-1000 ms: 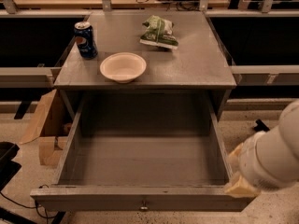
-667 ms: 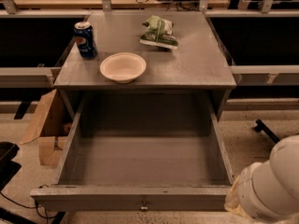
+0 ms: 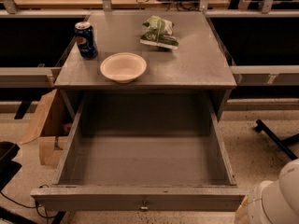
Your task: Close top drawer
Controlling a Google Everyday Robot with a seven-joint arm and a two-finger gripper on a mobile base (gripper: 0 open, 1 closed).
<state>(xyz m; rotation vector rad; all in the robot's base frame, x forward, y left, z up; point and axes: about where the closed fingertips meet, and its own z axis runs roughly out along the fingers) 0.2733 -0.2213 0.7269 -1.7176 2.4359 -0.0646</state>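
Observation:
The top drawer (image 3: 140, 197) is a wide, deep grey wooden drawer, pulled fully out toward the camera from under the grey cabinet top (image 3: 196, 59). Its inside is bare. A small metal knob (image 3: 144, 205) sits at the centre of its front panel, near the bottom edge of the view. The white rounded arm housing (image 3: 275, 199) shows at the bottom right, beside the drawer's right front corner. The gripper itself is mostly out of view, with just a tan finger tip showing.
On the cabinet top stand a blue soda can (image 3: 86, 39), a cream bowl (image 3: 123, 67) and a green snack bag (image 3: 159, 31). A cardboard box (image 3: 44, 125) leans at the cabinet's left. A black chair leg (image 3: 275, 136) lies on the floor at right. Shelving runs behind.
The white arm housing has dropped lower and farther right, away from the drawer's right side. The drawer has not moved.

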